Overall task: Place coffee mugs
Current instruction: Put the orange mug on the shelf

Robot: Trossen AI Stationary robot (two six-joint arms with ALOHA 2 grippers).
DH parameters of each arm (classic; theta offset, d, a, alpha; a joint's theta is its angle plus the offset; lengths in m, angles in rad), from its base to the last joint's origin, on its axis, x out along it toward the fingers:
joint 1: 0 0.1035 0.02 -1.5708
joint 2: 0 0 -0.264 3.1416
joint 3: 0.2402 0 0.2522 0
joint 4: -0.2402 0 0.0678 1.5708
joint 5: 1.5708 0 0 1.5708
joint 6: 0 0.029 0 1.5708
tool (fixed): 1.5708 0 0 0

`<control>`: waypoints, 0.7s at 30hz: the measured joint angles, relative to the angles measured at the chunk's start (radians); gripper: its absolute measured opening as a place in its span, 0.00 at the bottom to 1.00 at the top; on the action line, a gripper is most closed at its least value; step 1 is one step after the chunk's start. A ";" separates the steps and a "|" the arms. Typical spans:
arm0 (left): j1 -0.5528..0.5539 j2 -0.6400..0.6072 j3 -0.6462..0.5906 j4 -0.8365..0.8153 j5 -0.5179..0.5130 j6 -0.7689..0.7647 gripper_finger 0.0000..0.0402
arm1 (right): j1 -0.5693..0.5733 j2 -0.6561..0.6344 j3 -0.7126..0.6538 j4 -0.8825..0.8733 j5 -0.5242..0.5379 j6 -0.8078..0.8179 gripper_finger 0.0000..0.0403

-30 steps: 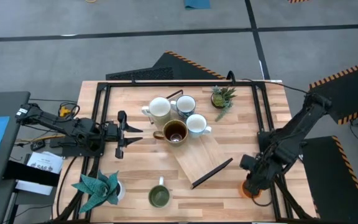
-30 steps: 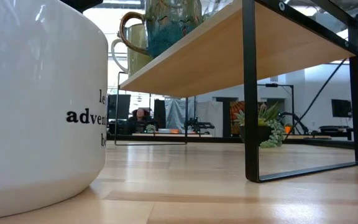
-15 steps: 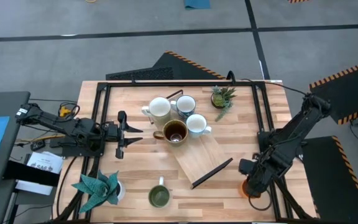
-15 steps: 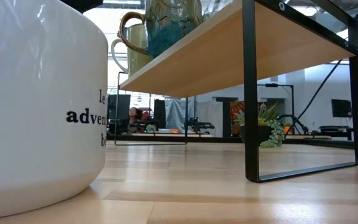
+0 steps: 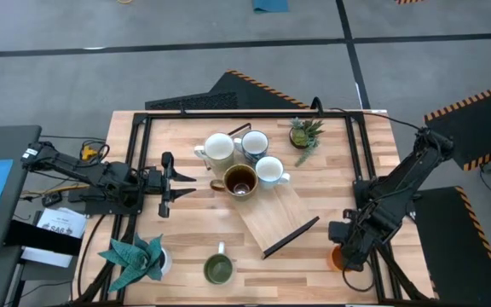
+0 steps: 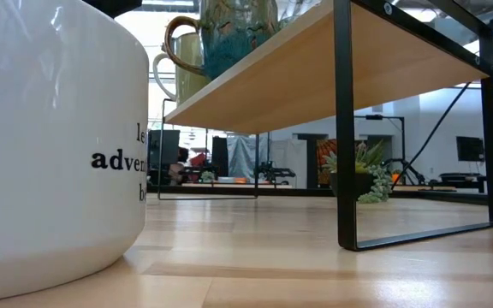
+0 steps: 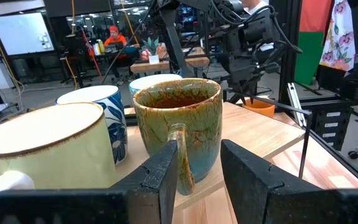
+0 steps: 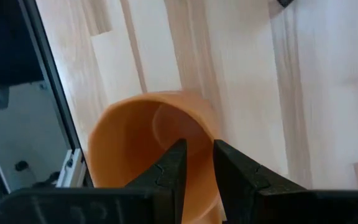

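Orange mug is sitting on the table at its right front corner, right under the right gripper. One finger is dipping inside the cup, the other is running down outside the wall, so the rim is sitting in the gap. Fingers are standing slightly apart; whether they are already pinching the wall, cannot tell. From above, the right gripper is covering most of the mug, only an orange sliver showing.

Handling guess: glazed ceramic, stiff, no give, probably slick, moderately heavy for a thin-wall pinch, and chippable if knocked on the black frame just outside the hand. The rim pinch opposite the handle looks like the sensible hold; handle side not visible.

Further out from that hand, across the tilted wooden shelf board, four mugs are clustering: cream mug, patterned white mug, white mug, brown mug. Green mug is standing alone near the front edge.

Left gripper is waiting at the left side, fingers parted and empty, pointing at the brown mug, whose handle is lining up with the gap but well ahead of the fingertips.
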 joint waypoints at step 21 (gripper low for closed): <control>0.000 0.000 0.000 -0.001 0.000 0.000 0.27 | -0.009 0.001 0.026 -0.046 0.003 -0.125 0.26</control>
